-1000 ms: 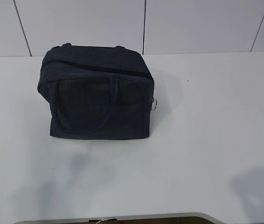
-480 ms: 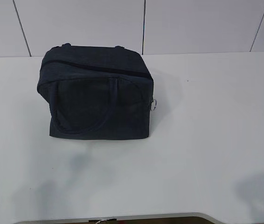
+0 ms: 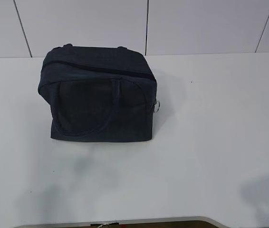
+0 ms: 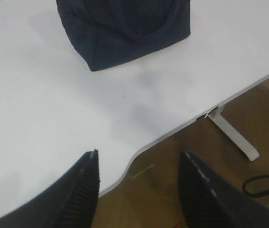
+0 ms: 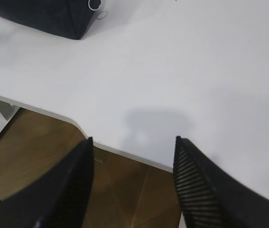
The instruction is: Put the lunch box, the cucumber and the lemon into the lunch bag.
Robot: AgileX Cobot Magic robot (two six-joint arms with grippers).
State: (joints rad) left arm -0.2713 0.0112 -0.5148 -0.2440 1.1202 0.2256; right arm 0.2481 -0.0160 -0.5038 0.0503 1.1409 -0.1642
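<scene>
The bag (image 3: 99, 95) sits zipped on the table (image 3: 210, 142); no food or box in sight. Both grippers (image 4: 139, 164) (image 5: 132, 147), near the table's front edge, gape empty. Unzipping looks next.

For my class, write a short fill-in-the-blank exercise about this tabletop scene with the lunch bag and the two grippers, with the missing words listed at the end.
1. The dark navy lunch bag stands on the white table with its top zipper ____.
2. A silver ____ pull hangs at the bag's right end.
3. The left gripper and the right gripper both hover with jaws ____ and hold nothing.

Missing words: closed; ring; open
</scene>
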